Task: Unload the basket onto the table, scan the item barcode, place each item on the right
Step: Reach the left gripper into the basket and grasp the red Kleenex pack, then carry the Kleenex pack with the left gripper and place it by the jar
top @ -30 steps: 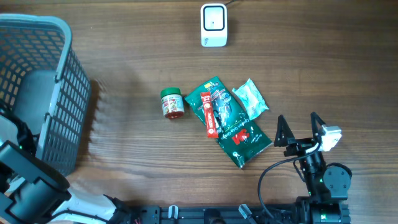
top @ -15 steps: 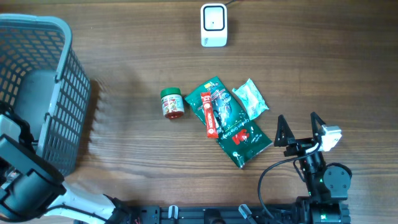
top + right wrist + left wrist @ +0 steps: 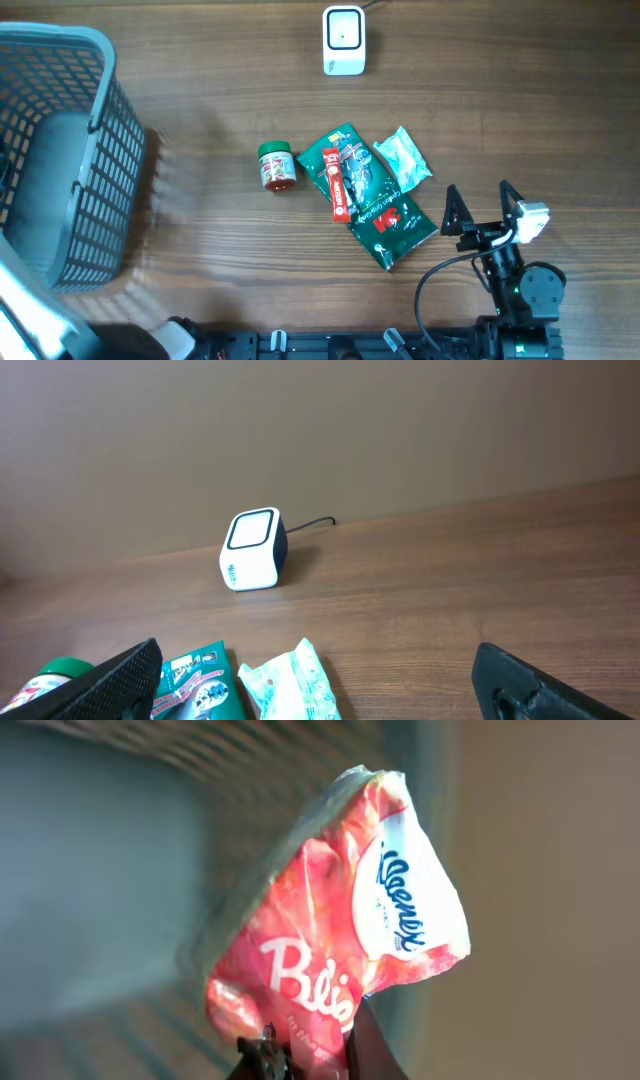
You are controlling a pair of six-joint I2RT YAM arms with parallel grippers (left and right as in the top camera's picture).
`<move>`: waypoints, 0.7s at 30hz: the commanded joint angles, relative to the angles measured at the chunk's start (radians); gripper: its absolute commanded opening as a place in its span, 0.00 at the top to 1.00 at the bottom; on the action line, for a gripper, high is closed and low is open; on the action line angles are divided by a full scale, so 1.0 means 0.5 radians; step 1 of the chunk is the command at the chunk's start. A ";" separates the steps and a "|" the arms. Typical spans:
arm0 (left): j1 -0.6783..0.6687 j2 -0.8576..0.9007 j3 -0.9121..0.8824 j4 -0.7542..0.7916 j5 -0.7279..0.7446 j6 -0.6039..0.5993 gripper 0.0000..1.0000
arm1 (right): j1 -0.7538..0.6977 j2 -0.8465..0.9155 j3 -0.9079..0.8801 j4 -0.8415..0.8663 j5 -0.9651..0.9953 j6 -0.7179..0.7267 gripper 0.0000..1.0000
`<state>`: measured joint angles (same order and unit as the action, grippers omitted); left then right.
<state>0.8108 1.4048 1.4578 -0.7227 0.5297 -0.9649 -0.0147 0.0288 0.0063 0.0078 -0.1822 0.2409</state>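
Gripping: left gripper (image 3: 305, 1055) closed tight on the lower edge of a crinkly pink-and-white plastic packet with blue and white lettering (image 3: 345, 935); packet hung in front of the grey plastic mesh basket (image 3: 60, 150), off the table.
Waiting: right gripper (image 3: 482, 205) parked at the table's near right edge, fingers spread fully apart, nothing between them.
Step in hand: judged as the pick just made, packet seized and ready for carrying to the scanner.
Scanner: small white cube-shaped reader with a dark window and trailing cable (image 3: 343, 40), at the far middle of the brown wooden table (image 3: 220, 100), well apart from the basket.
Other goods: green-lidded red jar (image 3: 277, 165), dark green foil pouch (image 3: 375, 200), red stick sachet (image 3: 336, 182) lying on that pouch, pale mint wrapper (image 3: 403, 157), all clustered mid-table and untouched.
Barcode: not visible on the packet's facing side; location cannot be told.
Next move calls for: carrying the packet across to the reader, then turning it until the coded face met the window.
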 commanded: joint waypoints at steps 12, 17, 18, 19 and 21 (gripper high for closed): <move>-2.850 0.411 -0.534 -0.251 -0.642 1.192 0.96 | 0.003 -0.011 -0.002 0.011 -0.002 0.010 0.00; -2.921 0.748 -0.546 -0.145 -1.187 0.287 0.00 | 0.003 -0.011 -0.002 0.011 -0.002 0.010 0.00; -2.898 0.707 -0.500 -0.185 -1.271 0.274 0.00 | 0.003 -0.011 -0.002 0.011 -0.002 0.009 0.00; -2.876 0.659 -0.420 -0.240 -1.362 0.276 0.00 | 0.003 -0.011 -0.002 0.011 -0.002 0.010 0.00; -2.831 0.528 -0.160 -0.363 -1.619 0.381 0.00 | 0.002 -0.011 -0.002 0.011 -0.002 0.010 0.00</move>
<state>-0.6369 1.7737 1.2209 -0.8639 -0.0631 -0.7513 -0.0139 0.0288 0.0063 0.0082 -0.1822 0.2409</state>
